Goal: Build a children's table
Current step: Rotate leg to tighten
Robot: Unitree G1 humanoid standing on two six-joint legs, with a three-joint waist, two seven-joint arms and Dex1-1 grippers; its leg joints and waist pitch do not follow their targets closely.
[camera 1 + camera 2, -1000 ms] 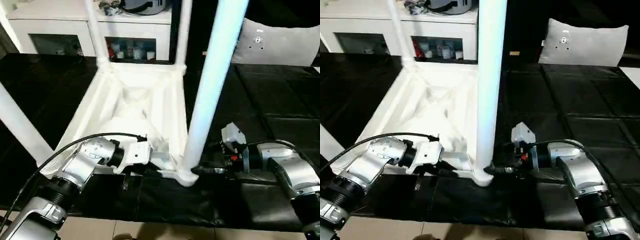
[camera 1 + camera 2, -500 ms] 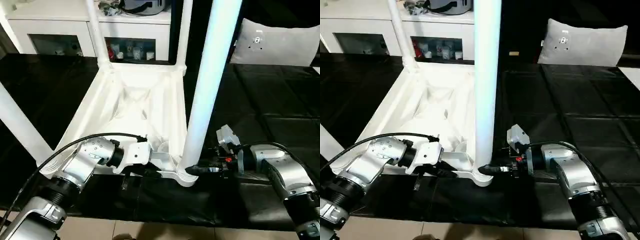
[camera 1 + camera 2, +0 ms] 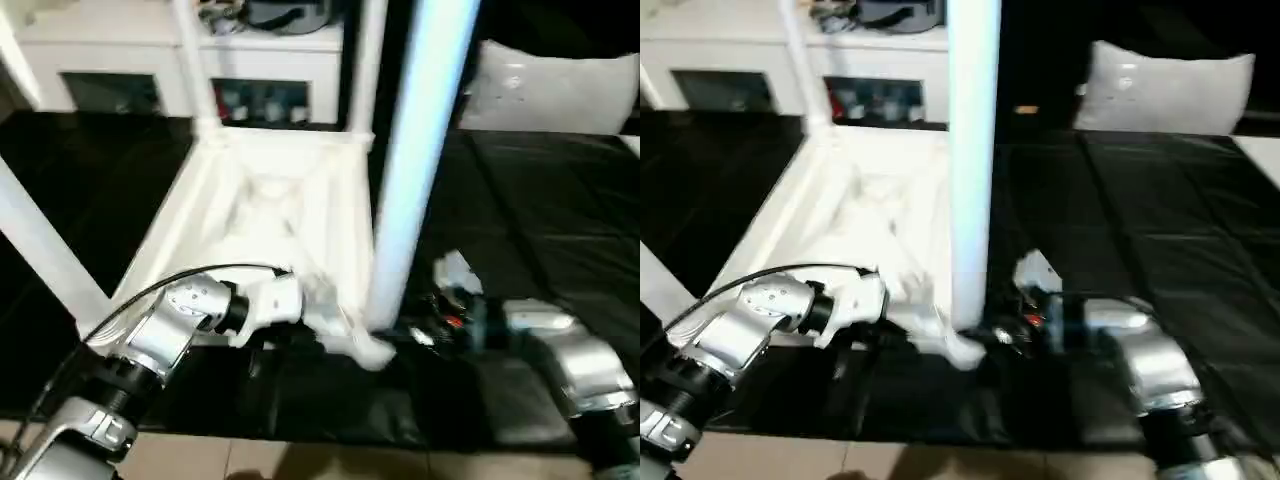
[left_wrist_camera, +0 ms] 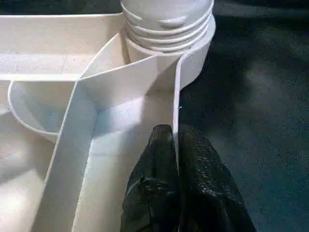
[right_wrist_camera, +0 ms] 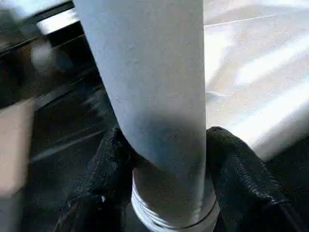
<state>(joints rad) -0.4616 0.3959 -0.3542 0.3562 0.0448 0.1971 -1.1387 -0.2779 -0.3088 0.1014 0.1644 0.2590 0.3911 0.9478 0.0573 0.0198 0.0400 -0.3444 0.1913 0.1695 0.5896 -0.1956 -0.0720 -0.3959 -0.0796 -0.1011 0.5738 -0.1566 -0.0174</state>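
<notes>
The white tabletop (image 3: 270,210) lies upside down on the black-covered table (image 3: 540,200), its ribbed underside facing up. Legs stand in its corner sockets: two thin-looking ones at the far corners (image 3: 196,70), one leaning out at the near left (image 3: 40,250), and a thick near one (image 3: 415,150) rising at the near right corner.

The left hand (image 4: 176,145) is closed on the tabletop's thin side wall, one black finger (image 4: 154,159) inside the wall and the other outside, just short of the round corner socket (image 4: 193,58). The threaded base of the near leg sits in that socket.

The right hand (image 5: 164,159) grips the near right leg close to its base, a black finger (image 5: 104,169) pressed on each side of the tube. In the head views the right arm (image 3: 570,350) reaches in from the right to the foot of that leg, and the left arm (image 3: 170,330) comes from the near left.

Behind the table stands a white cabinet (image 3: 120,60), and a pale cushion (image 3: 550,85) lies at the far right
</notes>
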